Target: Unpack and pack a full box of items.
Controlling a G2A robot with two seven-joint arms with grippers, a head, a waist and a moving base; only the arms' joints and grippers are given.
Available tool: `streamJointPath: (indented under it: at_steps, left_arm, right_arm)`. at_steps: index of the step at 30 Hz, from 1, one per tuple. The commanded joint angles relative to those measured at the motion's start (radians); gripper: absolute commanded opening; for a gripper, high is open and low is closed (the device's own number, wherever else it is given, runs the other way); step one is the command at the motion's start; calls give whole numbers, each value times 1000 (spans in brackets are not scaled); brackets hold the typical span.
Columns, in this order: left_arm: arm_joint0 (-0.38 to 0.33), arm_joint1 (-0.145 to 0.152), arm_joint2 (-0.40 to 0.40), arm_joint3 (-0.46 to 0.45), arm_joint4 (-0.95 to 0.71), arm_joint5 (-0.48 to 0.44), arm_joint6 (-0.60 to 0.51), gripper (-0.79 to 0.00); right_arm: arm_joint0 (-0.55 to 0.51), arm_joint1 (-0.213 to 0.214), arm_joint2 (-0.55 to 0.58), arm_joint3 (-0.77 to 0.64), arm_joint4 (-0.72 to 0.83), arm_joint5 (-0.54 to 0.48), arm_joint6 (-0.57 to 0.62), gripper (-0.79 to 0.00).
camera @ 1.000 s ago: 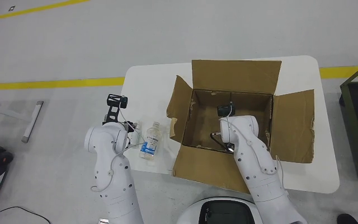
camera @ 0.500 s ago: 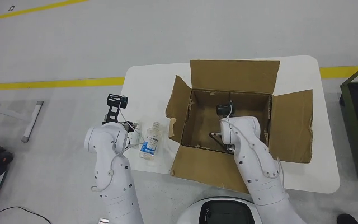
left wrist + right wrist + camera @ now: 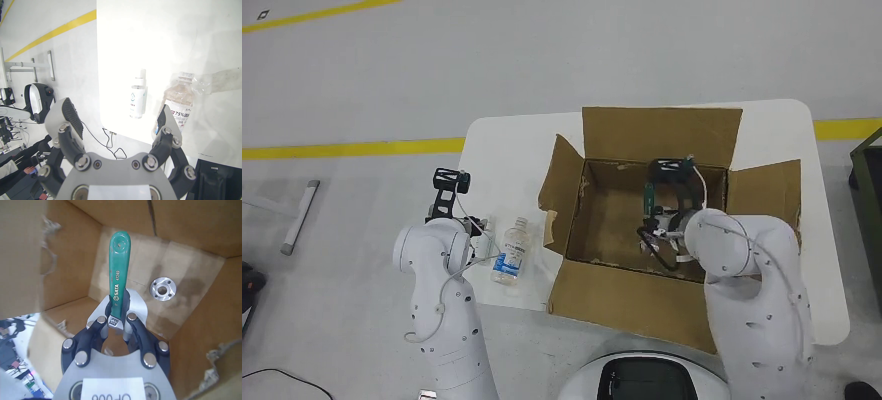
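A white worktop (image 3: pixel 502 140) is seen carrying an open cardboard box (image 3: pixel 662 135), which is set at its middle with 4 flaps folded outward. The box walls are seen to be stained and torn along some edges.

The right tool (image 3: pixel 118 302) is held over the inside of the box, near its middle. Its fingers are closed tightly on a green-handled adjustable wrench (image 3: pixel 119 262), gripped at the handle just beside the metal head, with the handle sticking straight out beyond the fingertips.

The left tool (image 3: pixel 117 109) is placed over the left part of the worktop, near its edge. Its jaws are spread wide and nothing is held in them.

2 bottles are laid on the worktop to the left of the box. A clear bottle (image 3: pixel 181 98) with a printed label is laid on its side, and a smaller white spray bottle (image 3: pixel 137 100) is laid just beside it, apart from it.

1 round metal flange (image 3: pixel 163 289) with a centre hole is left flat on the box floor.
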Motion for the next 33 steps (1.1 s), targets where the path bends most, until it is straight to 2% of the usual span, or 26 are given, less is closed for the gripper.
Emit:
streamJointPath:
  at_steps: [1,5,11,25,28,33]
  left_arm:
    - [0,0,0,0,0,0,0,0]
    - [0,0,0,0,0,0,0,0]
    - [0,0,0,0,0,0,0,0]
    - [0,0,0,0,0,0,0,0]
    - [0,0,0,0,0,0,0,0]
    - [0,0,0,0,0,0,0,0]
  right_arm:
    - [-17,3,45,-49,115,-14,-13,-785]
    - [-44,10,145,-97,343,-17,-42,-785]
    - [-71,24,200,-95,452,-16,-125,-785]
    - [-82,29,196,-90,467,-16,-159,-785]
    - [-101,35,187,-129,473,-40,-236,-785]
    - [-90,51,236,-225,480,-30,-260,-785]
